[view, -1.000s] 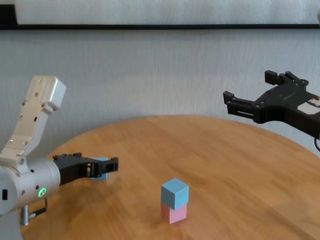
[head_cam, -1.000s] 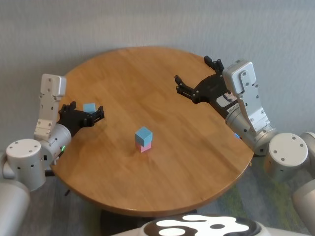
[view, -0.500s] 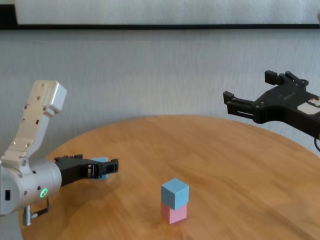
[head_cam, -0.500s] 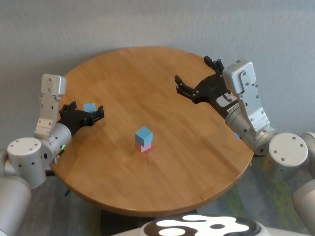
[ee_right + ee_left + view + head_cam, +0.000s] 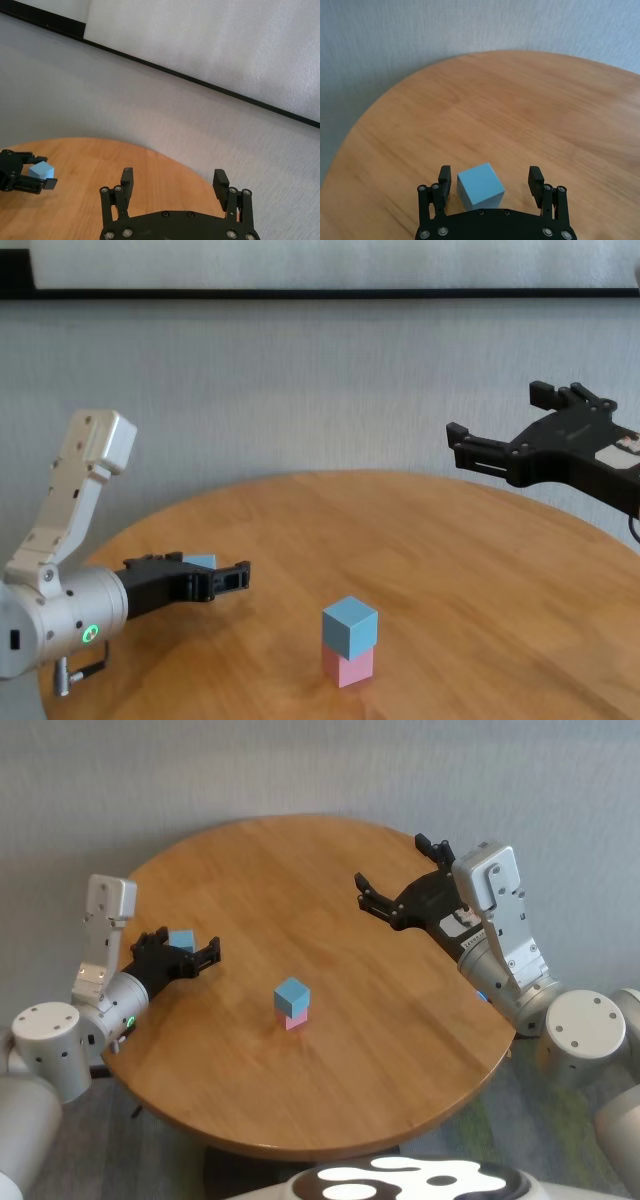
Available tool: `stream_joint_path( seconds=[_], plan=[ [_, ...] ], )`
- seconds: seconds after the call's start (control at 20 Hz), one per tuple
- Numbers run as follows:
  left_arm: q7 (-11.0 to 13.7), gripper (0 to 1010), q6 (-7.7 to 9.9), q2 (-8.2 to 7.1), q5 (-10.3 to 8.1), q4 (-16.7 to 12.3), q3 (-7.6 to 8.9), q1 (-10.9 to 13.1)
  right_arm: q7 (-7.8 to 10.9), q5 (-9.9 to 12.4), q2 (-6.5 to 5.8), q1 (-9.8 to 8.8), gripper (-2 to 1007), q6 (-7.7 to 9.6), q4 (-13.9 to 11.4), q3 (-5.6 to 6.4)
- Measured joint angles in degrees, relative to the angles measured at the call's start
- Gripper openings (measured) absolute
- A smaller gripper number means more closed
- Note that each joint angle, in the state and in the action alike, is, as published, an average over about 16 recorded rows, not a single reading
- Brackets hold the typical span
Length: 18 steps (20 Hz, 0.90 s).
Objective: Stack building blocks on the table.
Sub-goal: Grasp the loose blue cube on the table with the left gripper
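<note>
Two blocks stacked mid-table: blue cube on pink cube. Loose blue block near the left edge, between spread left gripper fingers, untouched. Right gripper spread, idle over far-right edge. Might skid the block sideways if closing off-centre.

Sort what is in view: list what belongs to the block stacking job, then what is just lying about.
Belongs to the job:
- light blue cube stacked on the pink cube
- second light blue cube, between the open left gripper's fingers
- table

Not in play:
- right gripper, open, raised above the table's right side
- nothing else lies loose on the table
</note>
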<state>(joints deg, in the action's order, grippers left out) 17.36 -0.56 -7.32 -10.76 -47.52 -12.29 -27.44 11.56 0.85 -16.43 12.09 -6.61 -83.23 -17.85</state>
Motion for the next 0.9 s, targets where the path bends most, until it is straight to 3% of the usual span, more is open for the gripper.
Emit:
stream_joint_path(
  seconds=[0.4,0.9],
  plan=[
    [1.69,1000,-2.34,-0.02,-0.52,2.31,-0.1,-0.96,0.0,0.0,0.0,0.0,1005,0.0,0.0,0.0],
    [1.0,918,-1.34,-0.04,-0.37,1.43,-0.11,-0.62,0.0,0.0,0.0,0.0,1005,0.0,0.0,0.0]
  ],
)
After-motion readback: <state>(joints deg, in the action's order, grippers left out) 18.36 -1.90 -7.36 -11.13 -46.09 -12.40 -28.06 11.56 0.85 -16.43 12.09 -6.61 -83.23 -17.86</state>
